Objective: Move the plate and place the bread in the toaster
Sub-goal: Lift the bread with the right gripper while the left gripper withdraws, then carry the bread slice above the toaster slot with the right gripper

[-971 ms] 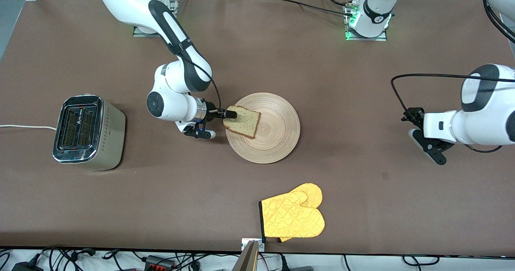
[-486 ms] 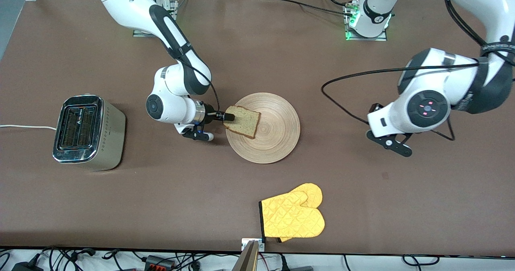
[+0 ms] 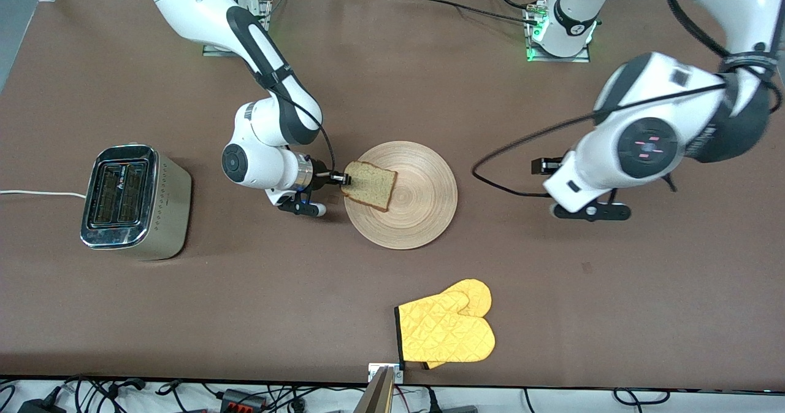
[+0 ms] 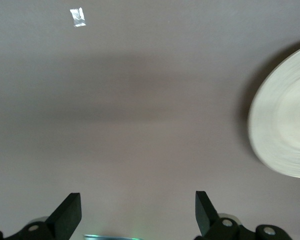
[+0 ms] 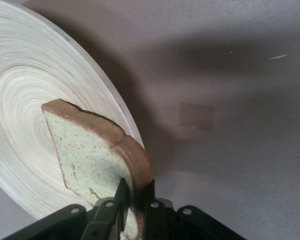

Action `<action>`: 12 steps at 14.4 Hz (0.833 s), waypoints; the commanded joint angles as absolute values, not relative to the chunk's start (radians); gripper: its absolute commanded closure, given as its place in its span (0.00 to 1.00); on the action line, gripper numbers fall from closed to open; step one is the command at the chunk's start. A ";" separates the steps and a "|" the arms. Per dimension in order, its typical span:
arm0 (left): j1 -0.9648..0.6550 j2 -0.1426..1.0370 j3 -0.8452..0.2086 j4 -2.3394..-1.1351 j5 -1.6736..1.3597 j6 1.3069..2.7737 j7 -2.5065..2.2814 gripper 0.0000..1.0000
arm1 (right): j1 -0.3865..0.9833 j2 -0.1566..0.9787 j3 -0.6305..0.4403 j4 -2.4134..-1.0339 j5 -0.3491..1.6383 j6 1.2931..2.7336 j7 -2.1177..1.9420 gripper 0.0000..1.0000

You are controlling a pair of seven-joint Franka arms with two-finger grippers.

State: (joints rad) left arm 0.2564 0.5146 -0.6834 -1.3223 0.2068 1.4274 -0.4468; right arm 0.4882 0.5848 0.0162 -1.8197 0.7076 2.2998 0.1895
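The bread [image 3: 370, 185] is tilted over the toaster-side rim of the round wooden plate [image 3: 423, 216] at mid-table. My right gripper [image 3: 344, 180] is shut on the bread's crust edge; in the right wrist view the bread [image 5: 90, 150] sits clamped in the right gripper [image 5: 135, 200] above the plate [image 5: 25, 75]. The silver toaster [image 3: 132, 201] stands toward the right arm's end, slots up. My left gripper [image 3: 587, 212] hovers over bare table beside the plate, toward the left arm's end. It is open and empty [image 4: 137, 212], and the plate's edge [image 4: 285, 130] shows in its wrist view.
A yellow oven mitt [image 3: 446, 328] lies near the table's front edge, nearer the camera than the plate. The toaster's white cord [image 3: 37, 194] runs off the right arm's end of the table. A small patch [image 5: 196, 116] marks the table by the plate.
The left arm has swung in from its end of the table toward the plate. The right gripper has closed on the bread.
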 commanded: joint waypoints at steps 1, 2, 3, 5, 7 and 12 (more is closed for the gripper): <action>0.327 0.517 -0.690 -1.255 0.121 1.402 -0.361 0.00 | 0.489 0.591 0.015 -1.790 0.730 2.293 0.186 1.00; 0.331 0.512 -0.683 -1.253 0.135 1.398 -0.315 0.00 | 0.491 0.583 0.014 -1.783 0.729 2.287 0.192 1.00; 0.351 0.508 -0.683 -1.253 0.152 1.388 -0.281 0.00 | 0.491 0.565 0.012 -1.778 0.718 2.273 0.202 1.00; 0.393 0.495 -0.692 -1.247 0.181 1.353 -0.212 0.00 | 0.486 0.523 0.000 -1.767 0.712 2.228 0.206 1.00; 0.414 0.488 -0.686 -1.204 0.234 1.351 -0.193 0.00 | 0.489 0.476 -0.061 -1.738 0.625 2.147 0.207 1.00; 0.316 0.384 -0.464 -1.190 0.198 1.355 -0.184 0.00 | 0.480 0.463 -0.212 -1.476 0.308 1.751 0.264 1.00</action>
